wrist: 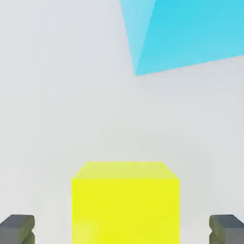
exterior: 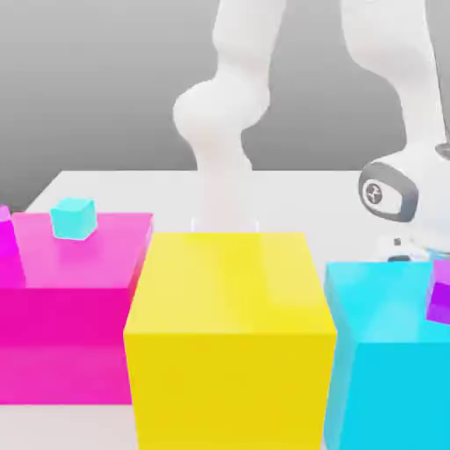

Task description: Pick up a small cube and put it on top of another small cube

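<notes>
In the hand view a small yellow cube (wrist: 125,202) rests on the white table, between the two dark fingers of my gripper (wrist: 123,229). The gripper is open, with a clear gap between each finger (wrist: 18,228) and the cube's sides. In the exterior view my wrist (exterior: 397,195) hangs low behind the big cyan block (exterior: 387,352), which hides the fingers and the yellow cube. A small cyan cube (exterior: 72,219) sits on the big magenta block (exterior: 79,290). A small purple cube (exterior: 439,294) lies on the cyan block at the exterior view's right edge.
A big yellow block (exterior: 230,338) stands in front between the magenta and cyan blocks. Another small cube (exterior: 4,230) peeks in at the exterior view's left edge. A corner of the cyan block (wrist: 186,33) shows at the top right in the hand view.
</notes>
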